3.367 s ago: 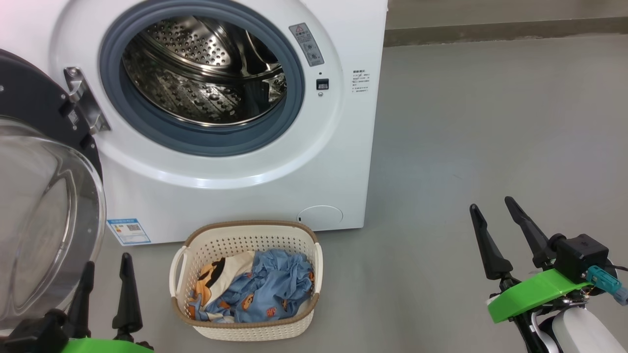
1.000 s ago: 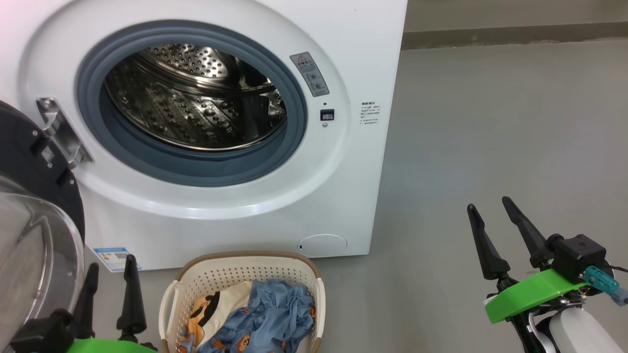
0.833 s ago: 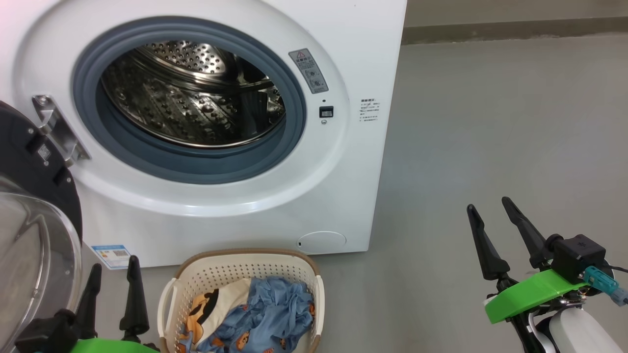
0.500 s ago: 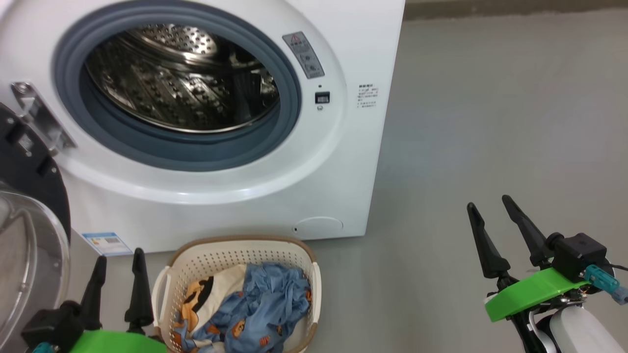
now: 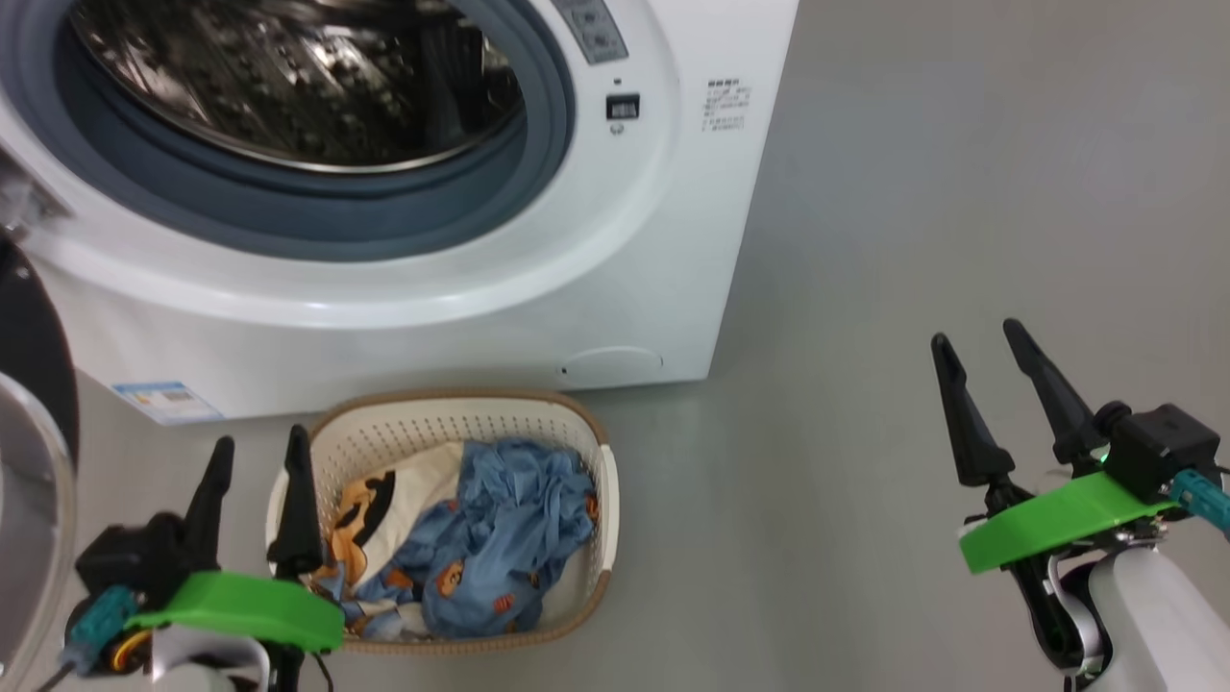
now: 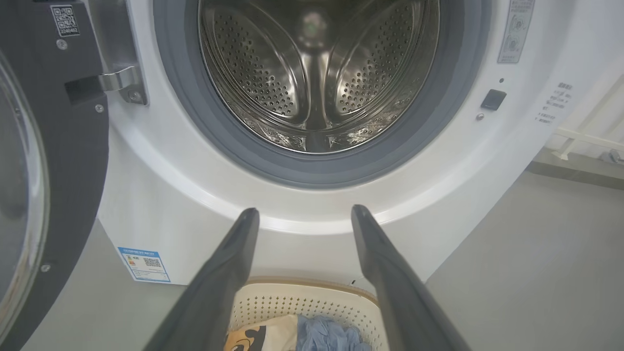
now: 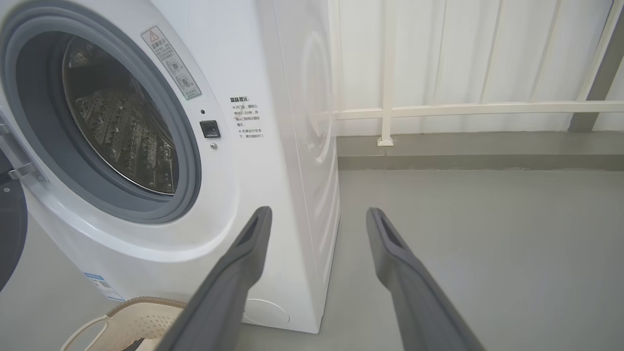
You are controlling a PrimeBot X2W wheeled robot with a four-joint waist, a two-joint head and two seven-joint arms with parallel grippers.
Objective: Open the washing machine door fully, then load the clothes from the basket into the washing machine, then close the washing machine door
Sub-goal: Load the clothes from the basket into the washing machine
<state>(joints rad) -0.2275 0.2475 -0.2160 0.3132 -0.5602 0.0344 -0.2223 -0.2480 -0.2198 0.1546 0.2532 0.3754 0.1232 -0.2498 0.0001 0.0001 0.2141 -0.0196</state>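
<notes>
Grey smooth floor [image 5: 913, 192] all around; a pale railing [image 7: 438, 109] runs behind in the right wrist view.

- The washing machine [image 5: 625, 240] stands with its mouth open. Its steel drum [image 6: 317, 73] looks bare as far as I can see in.
- The washing machine door [image 6: 73, 146] is swung out to the robot's left, grey inner face and glass bowl showing. I judge it fully open, or close to it.
- The basket [image 5: 461, 396] sits on the floor just before the machine, below the mouth.
- The clothes [image 5: 500, 519] are heaped inside it. Blue fabric is crumpled across the centre and right, and the cream piece [image 5: 384, 481] is tucked at the left, partly under the blue.
- The left gripper [image 5: 262, 437] has its fingers spread and empty, at the basket's left rim. I cannot tell whether it touches.
- The right gripper [image 5: 973, 332] is also spread and empty, well apart over bare floor.

Handling, as a judgement:
- **Feel:** the load looks soft, light and limp. It should sag and trail once lifted.
- **Where to hold:** the high bunched folds of the blue heap near the centre. Pinch deep enough to trap several layers, since a single thin layer could slip from narrow fingers.
- **Risks:** the pieces look tangled, so raising one may drag the other or catch on the rim. The basket looks light and might slide or tip if the cloth snags.

Loading is not yet begun, and the left arm is the nearer one.
</notes>
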